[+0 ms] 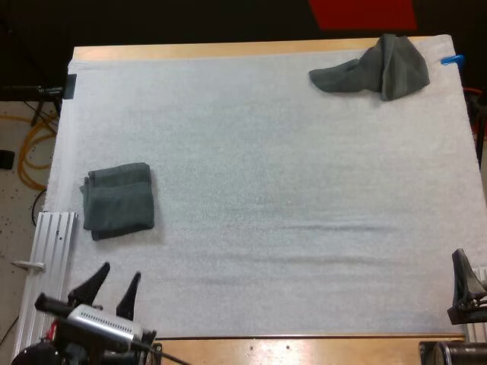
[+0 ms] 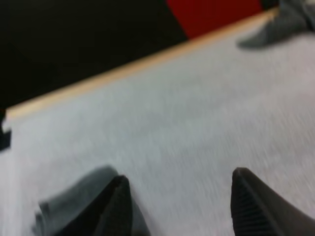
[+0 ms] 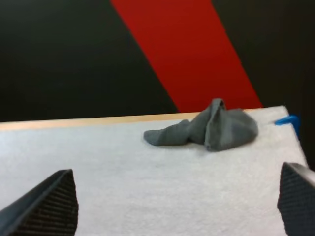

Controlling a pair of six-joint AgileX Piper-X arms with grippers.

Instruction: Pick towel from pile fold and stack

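Note:
A crumpled dark grey-green towel lies at the mat's far right corner, also seen far ahead as the crumpled towel in the right wrist view. A folded towel rests flat near the mat's left edge. My left gripper hovers open at the near left, just short of the folded towel, its fingers apart and holding nothing. My right gripper is open at the near right edge, one finger showing in the high view, far from the crumpled towel.
A white mat covers most of the wooden table. A metal rail runs along the near left side. Yellow cables lie on the floor beyond the table's left edge.

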